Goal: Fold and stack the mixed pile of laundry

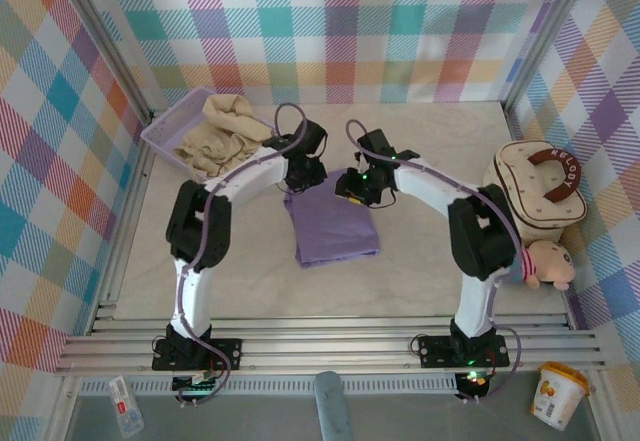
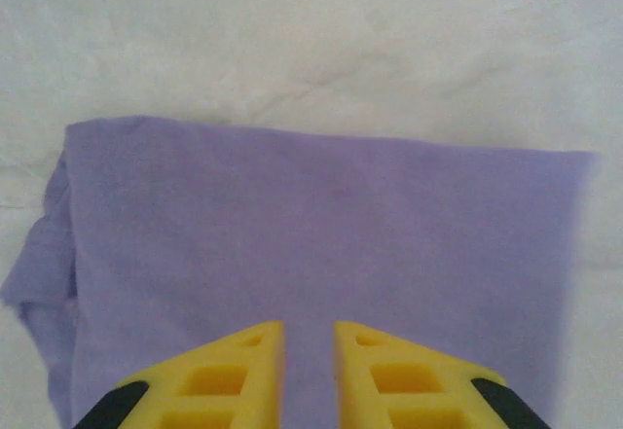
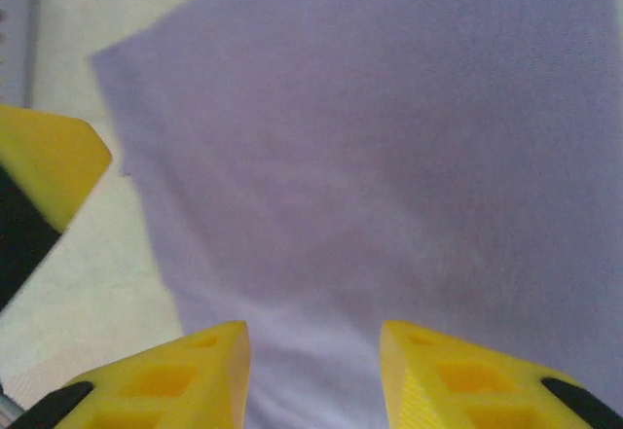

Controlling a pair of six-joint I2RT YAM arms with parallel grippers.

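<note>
Left hand [image 2: 310, 330] over T-shirt [image 2: 321, 225], beige shirt [image 1: 222, 131] in basket [image 1: 160, 133]

Bright, even light from above in the overhead view, only short soft shadows under the arms [image 1: 200, 226] on the table [image 1: 420, 261]. Wrist views are softer: the lavender T-shirt [image 2: 321, 234] looks hazy, the left pincer [image 2: 310, 330] blurs at the lens, pale table washing out.
</note>
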